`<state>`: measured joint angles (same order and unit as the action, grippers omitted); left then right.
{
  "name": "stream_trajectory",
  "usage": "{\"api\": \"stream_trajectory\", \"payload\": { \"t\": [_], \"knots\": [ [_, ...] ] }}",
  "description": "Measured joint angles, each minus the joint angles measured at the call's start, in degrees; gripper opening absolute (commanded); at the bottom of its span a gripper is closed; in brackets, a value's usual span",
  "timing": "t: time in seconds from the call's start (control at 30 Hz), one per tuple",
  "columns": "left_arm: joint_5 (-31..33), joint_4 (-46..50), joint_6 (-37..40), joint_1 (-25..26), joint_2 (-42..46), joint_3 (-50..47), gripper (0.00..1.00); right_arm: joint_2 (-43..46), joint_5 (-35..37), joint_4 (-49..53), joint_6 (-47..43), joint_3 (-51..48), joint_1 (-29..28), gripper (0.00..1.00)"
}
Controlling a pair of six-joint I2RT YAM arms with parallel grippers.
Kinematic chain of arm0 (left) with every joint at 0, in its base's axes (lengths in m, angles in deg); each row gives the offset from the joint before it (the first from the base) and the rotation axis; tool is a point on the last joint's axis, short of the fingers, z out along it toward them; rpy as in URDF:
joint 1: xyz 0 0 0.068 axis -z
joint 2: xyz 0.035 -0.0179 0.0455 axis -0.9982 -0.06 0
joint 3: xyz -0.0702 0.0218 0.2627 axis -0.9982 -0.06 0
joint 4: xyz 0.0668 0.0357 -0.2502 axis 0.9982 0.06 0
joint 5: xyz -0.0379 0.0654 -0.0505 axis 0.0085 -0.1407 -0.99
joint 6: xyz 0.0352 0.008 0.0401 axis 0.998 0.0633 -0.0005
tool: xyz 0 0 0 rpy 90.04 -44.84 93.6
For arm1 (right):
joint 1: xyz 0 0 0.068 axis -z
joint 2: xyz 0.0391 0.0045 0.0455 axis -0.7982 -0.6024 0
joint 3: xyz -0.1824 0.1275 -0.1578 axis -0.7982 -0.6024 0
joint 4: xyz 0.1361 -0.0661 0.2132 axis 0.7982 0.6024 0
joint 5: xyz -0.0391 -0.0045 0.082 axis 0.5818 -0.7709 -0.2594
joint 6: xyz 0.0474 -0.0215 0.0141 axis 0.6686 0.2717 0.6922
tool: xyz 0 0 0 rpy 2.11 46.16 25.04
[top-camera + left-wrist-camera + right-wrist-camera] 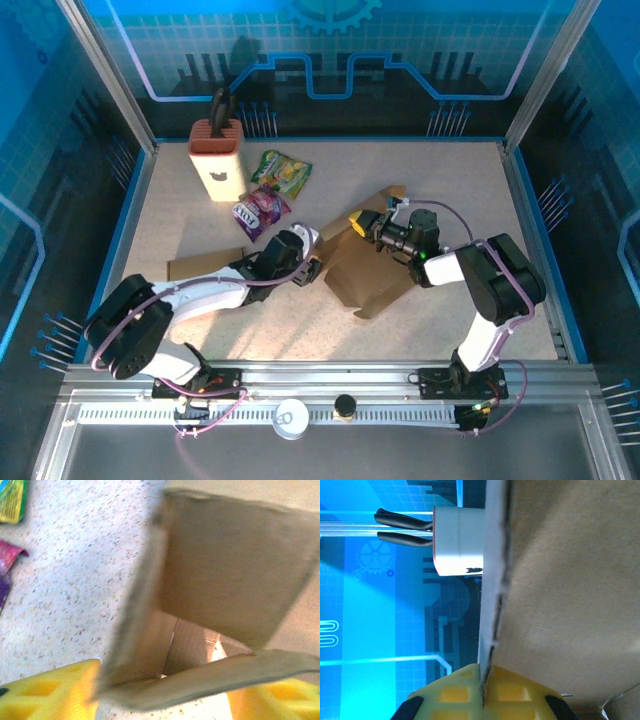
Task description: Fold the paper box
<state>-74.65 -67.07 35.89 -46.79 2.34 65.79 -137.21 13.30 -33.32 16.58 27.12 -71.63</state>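
Right gripper (482, 696) pinching, plain brown paper box (372, 272)

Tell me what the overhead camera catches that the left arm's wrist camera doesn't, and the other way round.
Overhead adds both arms, the right hand at the paper box's far flap, the knife block and a flat cardboard strip. The left wrist view adds the box's hollow inside and its own yellow fingers either side of a flap. Both share the box, the green snack packet, the purple snack packet and the speckled table.
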Motion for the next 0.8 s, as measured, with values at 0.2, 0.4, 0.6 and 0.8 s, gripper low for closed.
{"api": "stream_trajectory", "payload": {
  "t": [0.2,0.4,0.6,0.8],
  "knots": [
    [-0.50,2.89,-9.51,-0.79,11.85,-2.73,0.70,5.73,0.98,5.88,0.11,-0.15,0.00,0.00],
    [-1.84,4.48,-23.61,-0.87,19.69,-7.80,0.57,19.30,5.07,19.10,-0.02,0.50,0.00,0.00],
    [-5.60,2.27,-34.29,-2.49,17.57,-13.33,0.54,29.27,9.60,35.06,-0.11,6.64,0.02,0.00],
    [-12.46,-9.33,-41.27,-6.40,8.48,-15.78,0.61,33.27,13.05,43.17,1.07,7.98,0.07,0.00]
  ]
}}
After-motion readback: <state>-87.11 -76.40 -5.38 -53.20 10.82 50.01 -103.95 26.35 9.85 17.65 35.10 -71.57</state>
